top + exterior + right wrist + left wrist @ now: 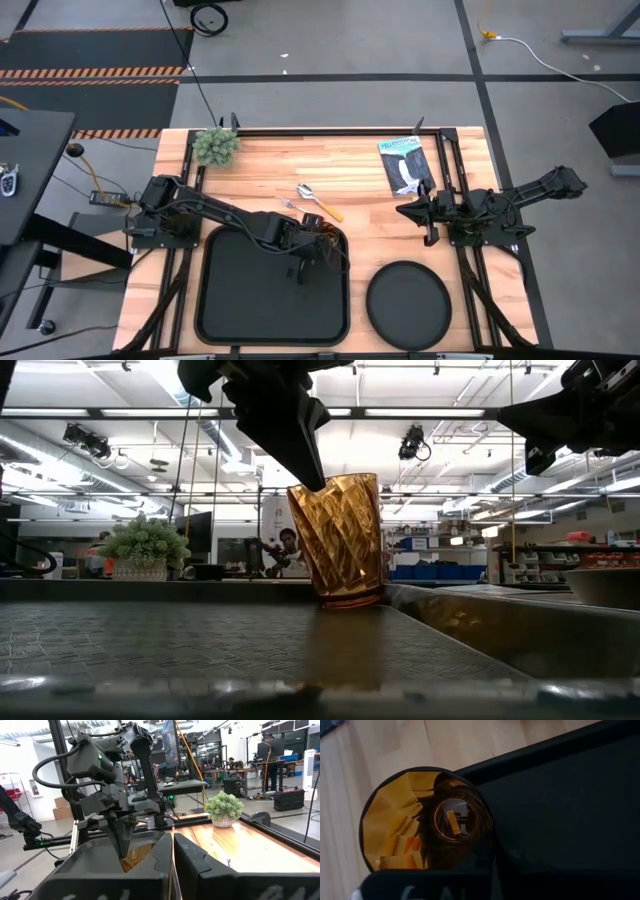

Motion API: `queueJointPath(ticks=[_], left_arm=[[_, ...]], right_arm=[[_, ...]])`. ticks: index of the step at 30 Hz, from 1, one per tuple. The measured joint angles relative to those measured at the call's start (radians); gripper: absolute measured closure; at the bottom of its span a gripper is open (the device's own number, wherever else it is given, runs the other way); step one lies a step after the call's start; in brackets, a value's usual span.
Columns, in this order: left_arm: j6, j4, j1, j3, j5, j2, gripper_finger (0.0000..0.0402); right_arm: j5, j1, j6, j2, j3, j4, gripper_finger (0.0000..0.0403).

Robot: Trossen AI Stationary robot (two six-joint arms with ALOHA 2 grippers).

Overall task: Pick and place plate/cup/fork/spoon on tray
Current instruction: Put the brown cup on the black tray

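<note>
Directly beneath the left gripper (318,250), whose finger spread I cannot tell, the cup (340,538) should stay upright on the tray (225,300).

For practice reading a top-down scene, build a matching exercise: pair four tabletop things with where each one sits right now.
Things:
1. translucent amber cup
2. round matte black plate
3. orange-handled spoon
4. small green plant

Places:
A. on bare wood beyond the tray
B. far left corner of the table
C. on the wood right of the black rectangular tray
D. standing in the tray's far right corner, under the left gripper

Pairs: 1-D, 2-C, 3-A, 4-B
</note>
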Motion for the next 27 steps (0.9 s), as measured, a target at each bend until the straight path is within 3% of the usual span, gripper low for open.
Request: queueJointPath(ticks=[8,19,27], left_arm=[[0.026,0.012,0.0,0.0,0.0,0.001,0.0385],[0.052,0.035,0.0,-0.001,-0.014,0.002,0.0311],[0.055,0.049,0.0,-0.001,-0.033,0.0,0.0299]], right_arm=[[0.0,0.0,0.0,0.0,0.0,0.0,0.038],[0.0,0.0,0.0,0.0,0.0,0.0,0.038],[0.0,0.0,0.0,0.0,0.0,0.0,0.038]])
